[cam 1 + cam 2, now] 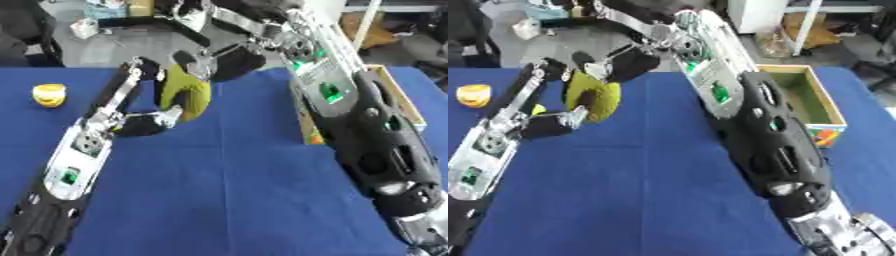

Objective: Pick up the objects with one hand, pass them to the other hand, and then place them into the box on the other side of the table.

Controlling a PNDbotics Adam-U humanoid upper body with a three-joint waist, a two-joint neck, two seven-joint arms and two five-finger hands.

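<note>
Blue cloth covers the table (227, 185); cluttered floor and furniture sit along the top of the frame. I see my left hand (149, 122) at center-left with fingers curled round the lower end of an olive-green object (186, 95), which is off the cloth in mid-air, upper center-left. My right hand (229, 64) comes in from the upper center and sits right against the object's top edge; I can't tell whether its fingers are closed on it or only touching. So it looks to me like mid-handover. The object reads as rounded, matte and probably soft or plush, likely light; I'd guess it squashes rather than slips, and isn't fragile. Best hold for the right hand, in my view, is across the upper bulge, clear of the left fingers, so the left can let go clean. A yellow object (49, 95) lies on the cloth at far left, well apart. The open wooden box (798, 95) with a green floor sits at right, partly hidden behind my right forearm.
</note>
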